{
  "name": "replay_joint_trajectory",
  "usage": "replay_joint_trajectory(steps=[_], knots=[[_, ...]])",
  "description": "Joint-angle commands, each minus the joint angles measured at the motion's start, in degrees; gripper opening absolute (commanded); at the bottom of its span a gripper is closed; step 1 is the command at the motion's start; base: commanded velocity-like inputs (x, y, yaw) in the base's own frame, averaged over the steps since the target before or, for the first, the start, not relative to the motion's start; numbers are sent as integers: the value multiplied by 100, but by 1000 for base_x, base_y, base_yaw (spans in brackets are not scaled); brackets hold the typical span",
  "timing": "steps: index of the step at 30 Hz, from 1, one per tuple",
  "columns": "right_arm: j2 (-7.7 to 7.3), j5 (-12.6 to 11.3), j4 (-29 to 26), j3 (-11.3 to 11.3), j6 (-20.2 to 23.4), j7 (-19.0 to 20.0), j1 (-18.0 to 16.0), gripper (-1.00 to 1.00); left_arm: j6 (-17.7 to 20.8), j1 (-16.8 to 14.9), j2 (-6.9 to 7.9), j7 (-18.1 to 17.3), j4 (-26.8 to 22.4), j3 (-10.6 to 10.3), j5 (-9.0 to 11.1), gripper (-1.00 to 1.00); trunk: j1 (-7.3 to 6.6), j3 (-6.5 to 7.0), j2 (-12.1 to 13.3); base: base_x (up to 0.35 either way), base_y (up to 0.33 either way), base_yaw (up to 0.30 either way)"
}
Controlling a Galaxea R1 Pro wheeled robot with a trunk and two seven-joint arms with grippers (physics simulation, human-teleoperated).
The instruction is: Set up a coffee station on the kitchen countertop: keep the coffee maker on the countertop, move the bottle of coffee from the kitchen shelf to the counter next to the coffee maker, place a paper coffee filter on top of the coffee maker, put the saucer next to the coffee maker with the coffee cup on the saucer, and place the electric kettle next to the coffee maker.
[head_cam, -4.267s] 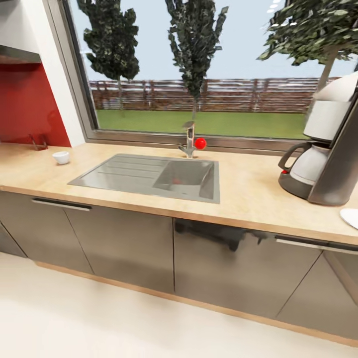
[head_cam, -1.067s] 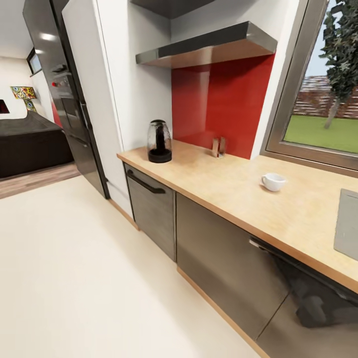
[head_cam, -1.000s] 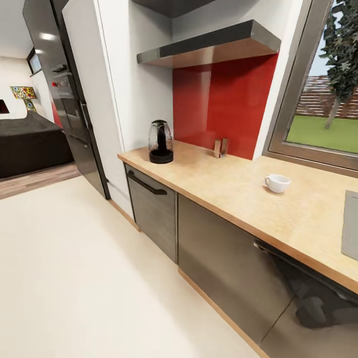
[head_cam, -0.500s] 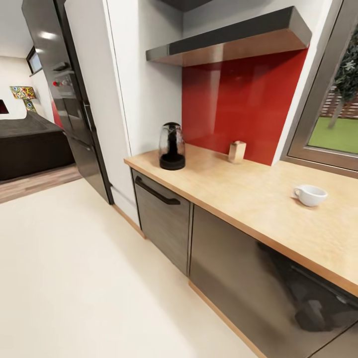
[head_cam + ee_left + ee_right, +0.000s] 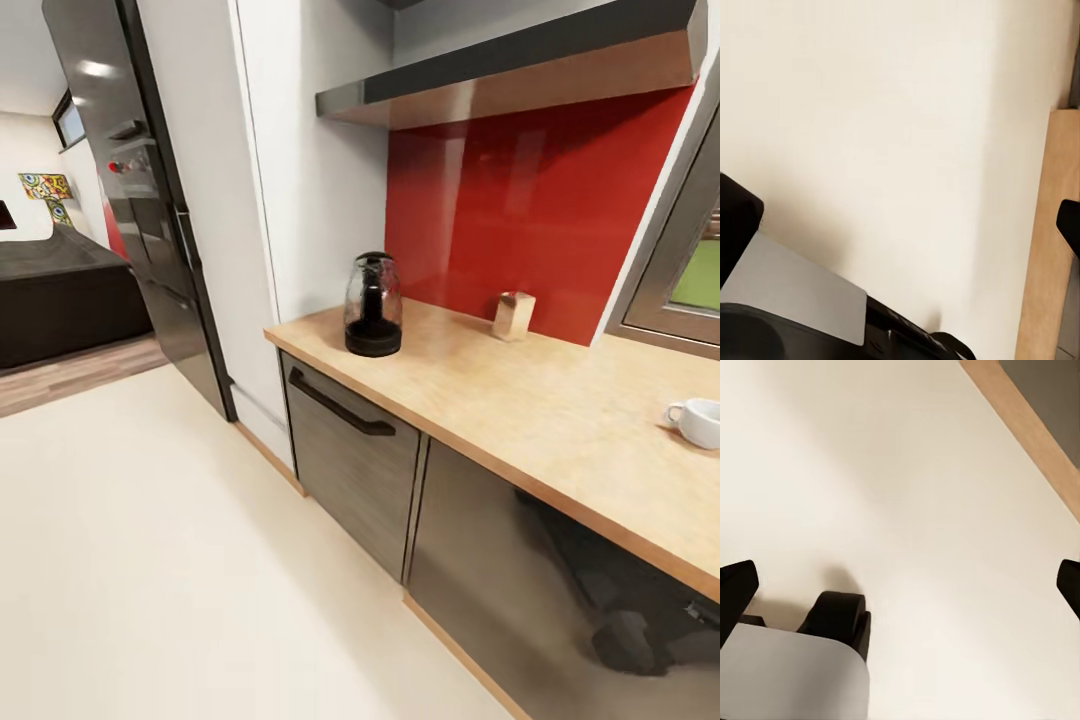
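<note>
A kitchen corner is showing in the head view. The kitchen countertop [image 5: 520,400], a long light beige wood-grain slab, is running from the middle of the picture toward the right edge, with glossy dark grey cabinet fronts [image 5: 480,560] below it. The electric kettle [image 5: 373,304], clear glass with a black base and lid, is standing upright near the counter's left end, close to a white wall [image 5: 320,200]. A small tan block-shaped object [image 5: 513,315] is sitting further along, against the red backsplash [image 5: 530,215]. The coffee cup [image 5: 698,422], white and rounded, is resting on the counter at the right edge of the picture, partly cut off, well apart from the kettle. The kitchen shelf [image 5: 510,75], a thick dark grey slab, is hanging on the wall above the backsplash; its top surface is not visible. A tall dark unit with a built-in oven is standing to the left, and a cream floor [image 5: 150,560] is spreading across the foreground.

In the left wrist view, the left gripper [image 5: 904,225] is pointing down at the cream floor, its 2 dark fingertips sitting at opposite edges of the picture, spread wide with nothing between them. In the right wrist view, the right gripper [image 5: 904,585] is likewise facing the floor, its 2 fingertips set wide apart and holding nothing, with a dark wheel [image 5: 836,619] of the robot's base below.
</note>
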Motion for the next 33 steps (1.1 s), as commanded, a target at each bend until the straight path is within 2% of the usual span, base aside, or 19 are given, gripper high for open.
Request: replay_joint_trajectory(steps=[1, 15, 33], knots=[[-4, 57, 4, -50, -19, 17, -3, 100, -10, -5, 0, -19, 7, 44, -41, 100, 2, -5, -2, 256, 223, 0], [-12, 69, 4, -47, -21, 28, -3, 100, -10, -2, 0, -19, 7, 43, -41, 100, 2, -5, -2, 243, 231, 0], [12, 81, 29, -34, -16, 25, -3, 100, -10, -2, 0, -19, 7, 43, -41, 100, 2, -5, -2, 169, 273, 0]])
